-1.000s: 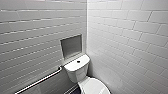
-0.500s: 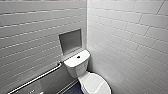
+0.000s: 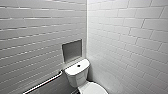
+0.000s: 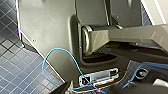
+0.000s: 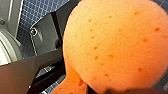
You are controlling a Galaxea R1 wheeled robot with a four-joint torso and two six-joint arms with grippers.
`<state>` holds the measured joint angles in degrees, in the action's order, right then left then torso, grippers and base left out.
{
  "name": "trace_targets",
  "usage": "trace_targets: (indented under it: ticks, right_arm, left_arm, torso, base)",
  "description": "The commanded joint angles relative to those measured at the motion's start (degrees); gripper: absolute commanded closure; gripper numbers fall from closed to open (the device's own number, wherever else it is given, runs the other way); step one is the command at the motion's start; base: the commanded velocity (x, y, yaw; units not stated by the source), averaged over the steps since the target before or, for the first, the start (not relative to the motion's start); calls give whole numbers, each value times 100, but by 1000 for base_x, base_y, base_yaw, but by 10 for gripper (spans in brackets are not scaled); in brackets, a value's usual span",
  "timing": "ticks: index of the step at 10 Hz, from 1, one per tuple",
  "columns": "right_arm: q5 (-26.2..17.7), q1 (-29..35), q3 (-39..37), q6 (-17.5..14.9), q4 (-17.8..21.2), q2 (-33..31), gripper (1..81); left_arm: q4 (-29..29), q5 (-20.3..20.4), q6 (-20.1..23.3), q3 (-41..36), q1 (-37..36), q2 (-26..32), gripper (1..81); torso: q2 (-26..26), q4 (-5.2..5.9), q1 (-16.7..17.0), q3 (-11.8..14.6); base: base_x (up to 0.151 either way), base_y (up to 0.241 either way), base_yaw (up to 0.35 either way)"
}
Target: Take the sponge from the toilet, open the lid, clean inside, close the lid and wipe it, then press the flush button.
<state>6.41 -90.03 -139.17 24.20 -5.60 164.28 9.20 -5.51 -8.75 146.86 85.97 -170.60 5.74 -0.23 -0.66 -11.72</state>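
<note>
Right wrist view: sponge (image 5: 112, 45) in gripper (image 5: 100, 91)

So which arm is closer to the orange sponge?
Right. The sponge is pressed up close to the right wrist, apparently held there. The left wrist hangs by the robot's own dark body, over the blue floor tiles.

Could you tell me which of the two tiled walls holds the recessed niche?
The wall behind the toilet, the one with the grab bar; the side wall is plain tile.
</note>
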Motion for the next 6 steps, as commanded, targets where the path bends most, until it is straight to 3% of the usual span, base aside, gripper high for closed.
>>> trace_targets:
  ticks: [1,3,6]
  right_arm:
    - [-333,199,-4,-82,-82,2,811]
    - [-930,305,-152,-64,-3,37,811]
    - [-1220,287,-460,-212,-108,125,811]
  left_arm:
    - [2,-354,40,-17,-207,25,10]
    - [-6,-354,49,61,-216,17,10]
    - [-6,-354,40,124,-286,-36,10]
  torso:
    - [0,0,0,-19]
    - [5,0,9,197]
    - [5,0,9,238]
  base:
    - [0,0,0]
    - [0,0,0]
    - [0,0,0]
